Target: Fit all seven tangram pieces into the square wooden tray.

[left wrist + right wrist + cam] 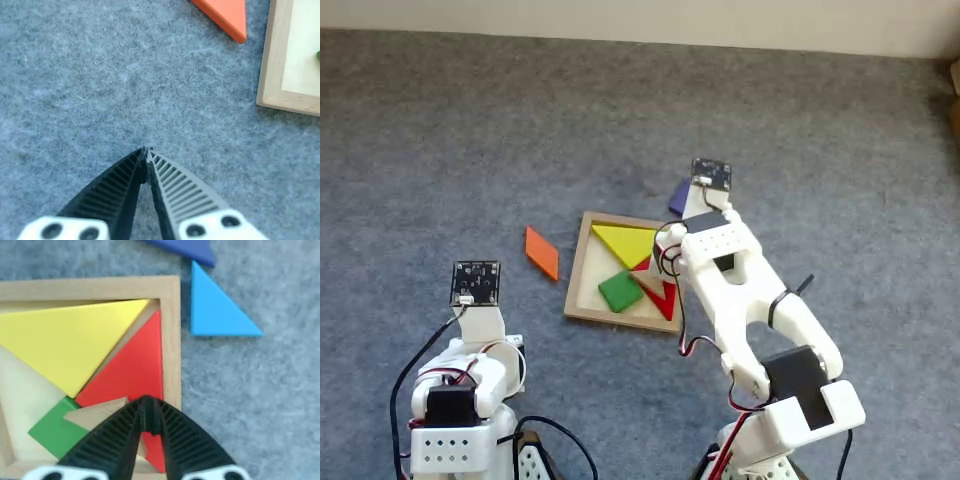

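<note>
While left gripper [146, 152] and right gripper [149, 405] show ribbed jaws pressed together, the wooden tray [171, 340] holds four pieces: yellow triangle [70, 340], red triangle [135, 365], green square [52, 432], pale triangle [97, 412]. Three outside: orange parallelogram [542, 252], blue triangle [215, 310], navy piece [185, 247].

This looks like a robotics lab or hobby test bench. The white printed left arm [460, 400] at 7 o'clock and right arm [760, 310] at 5 o'clock, trailing bare wires [681, 315], stand on a desk covered in grey felt [470, 130]. A pale wall strip [620, 15] runs along 12 o'clock. A wooden tray [582, 270] of coloured puzzle pieces lies at the centre.
</note>
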